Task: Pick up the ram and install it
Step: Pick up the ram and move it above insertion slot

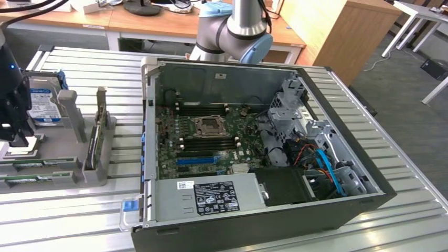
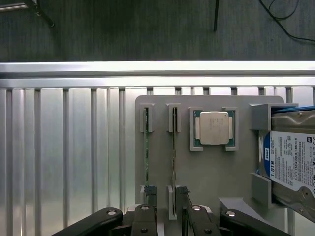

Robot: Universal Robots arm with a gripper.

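Green and thin, the ram (image 2: 173, 147) stands on edge in a slot of the grey holder (image 2: 211, 172), which rests on the slatted metal surface (image 2: 64, 147). A second stick (image 2: 146, 147) stands parallel just beside it, with a processor (image 2: 214, 128) and a hard drive (image 2: 290, 157) further along the holder. The jaws are only partly open and hold nothing. Their dark fingertips (image 2: 183, 192) sit to either side of one end of the ram, so the stick's long axis runs away from the jaws, square to their closing line. Whether a fingertip touches the board cannot be told. The open computer case (image 1: 224, 79) with its black memory slots (image 1: 210, 140) lies well apart, toward the exterior view's right.
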